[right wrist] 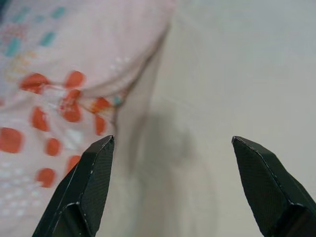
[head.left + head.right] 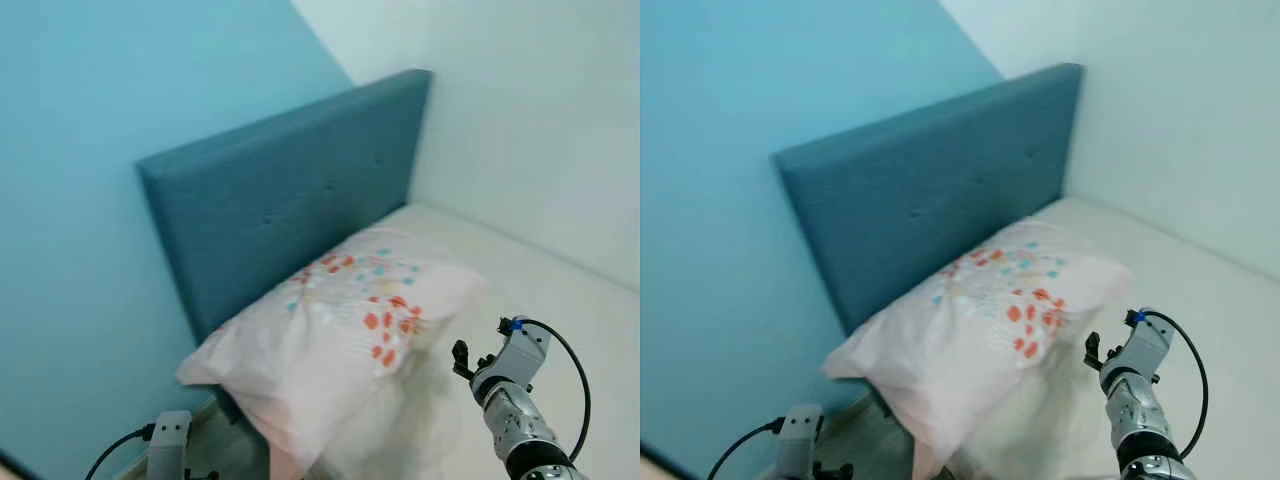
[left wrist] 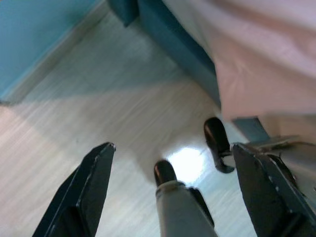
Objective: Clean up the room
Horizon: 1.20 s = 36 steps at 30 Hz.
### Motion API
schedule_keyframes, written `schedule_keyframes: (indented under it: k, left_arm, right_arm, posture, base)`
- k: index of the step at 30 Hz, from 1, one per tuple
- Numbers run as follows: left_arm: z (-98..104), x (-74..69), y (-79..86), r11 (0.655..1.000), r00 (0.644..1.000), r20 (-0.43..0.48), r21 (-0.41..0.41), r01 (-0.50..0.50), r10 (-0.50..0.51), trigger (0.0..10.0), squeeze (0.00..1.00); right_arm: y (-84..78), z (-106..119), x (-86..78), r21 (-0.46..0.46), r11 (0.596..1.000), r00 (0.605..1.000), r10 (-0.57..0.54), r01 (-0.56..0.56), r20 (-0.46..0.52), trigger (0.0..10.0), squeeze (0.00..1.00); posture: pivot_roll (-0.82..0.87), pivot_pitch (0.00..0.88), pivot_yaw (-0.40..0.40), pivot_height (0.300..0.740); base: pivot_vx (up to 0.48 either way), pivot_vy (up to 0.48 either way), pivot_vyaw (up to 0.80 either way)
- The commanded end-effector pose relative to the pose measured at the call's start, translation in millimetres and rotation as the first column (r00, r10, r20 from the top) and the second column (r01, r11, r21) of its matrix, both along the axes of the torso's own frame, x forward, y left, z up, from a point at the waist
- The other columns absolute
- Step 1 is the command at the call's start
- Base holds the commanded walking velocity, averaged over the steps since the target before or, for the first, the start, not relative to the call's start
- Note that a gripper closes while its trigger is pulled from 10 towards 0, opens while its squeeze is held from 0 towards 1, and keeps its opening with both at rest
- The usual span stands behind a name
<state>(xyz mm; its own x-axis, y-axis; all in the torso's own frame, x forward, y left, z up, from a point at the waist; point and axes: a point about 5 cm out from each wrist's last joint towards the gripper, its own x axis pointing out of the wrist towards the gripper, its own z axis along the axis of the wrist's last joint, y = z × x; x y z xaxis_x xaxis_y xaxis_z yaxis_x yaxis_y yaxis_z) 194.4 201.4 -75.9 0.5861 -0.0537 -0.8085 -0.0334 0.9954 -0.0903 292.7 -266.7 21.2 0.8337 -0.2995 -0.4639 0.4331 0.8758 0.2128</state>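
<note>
pillow [image 2: 335, 335] lies askew at the head of the bed [image 2: 560, 290], one corner overhanging the floor [image 3: 98, 113]. right gripper [image 1: 173, 190] hovers beside it, fingers apart; pinch the near edge deep (fabric slips), then drag it square to the headboard [image 2: 280, 200]. left gripper [image 3: 173, 187] idle, fingers apart.

**Our arms and fingers, as the cameras show them**

Our right arm [image 2: 520, 425] is silver and ribbed, jointed in rounded segments, with a black collar near its base. A thin black cable [image 2: 575, 365] loops from a small blue fitting at the wrist. Our right gripper [image 1: 173, 185] has two black, wedge-shaped fingers [image 1: 81, 190]. Our left arm [image 2: 168, 440] ends in a pale grey block with its own black cable. Our left gripper [image 3: 173, 190] has matching black fingers.
</note>
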Motion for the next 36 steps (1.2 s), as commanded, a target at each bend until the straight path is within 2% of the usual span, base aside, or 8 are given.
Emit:
schedule_keyframes:
  k: [1,12,21,36]
  left_arm:
    - [-3.8,-8.3,3.7,1.000,0.999,-0.034,0.016,-0.001,0.001,10.0,0.00]
    - [-6.8,-12.5,-0.9,1.000,0.999,-0.052,0.011,0.007,-0.007,10.0,0.00]
    - [-8.0,-14.5,-2.0,1.000,0.998,-0.061,0.007,0.008,-0.008,10.0,0.00]
    - [-8.4,-13.8,-7.0,0.999,0.998,-0.062,0.004,0.032,-0.032,10.0,0.00]
  right_arm:
    - [8.0,-1.8,2.4,0.012,1.000,1.000,0.028,-0.028,-0.012,10.0,0.00]
    - [8.6,-7.6,-2.6,0.016,0.999,0.998,0.047,-0.046,-0.040,10.0,0.00]
    - [7.6,-28.3,-23.0,0.017,0.999,0.990,0.040,-0.038,-0.134,10.0,0.00]
    - [5.2,-29.6,-25.5,-0.006,0.999,0.988,0.052,-0.053,-0.146,10.0,0.00]
  posture:
    - [-0.01,0.000,0.016,0.709]
    - [-0.02,0.000,0.012,0.709]
    - [-0.02,0.000,0.005,0.709]
    - [-0.03,0.000,0.004,0.709]
  base:
    - [0.000,0.000,0.00]
    - [-0.343,0.000,0.00]
    - [-0.424,0.000,0.00]
    - [-0.469,0.000,0.00]
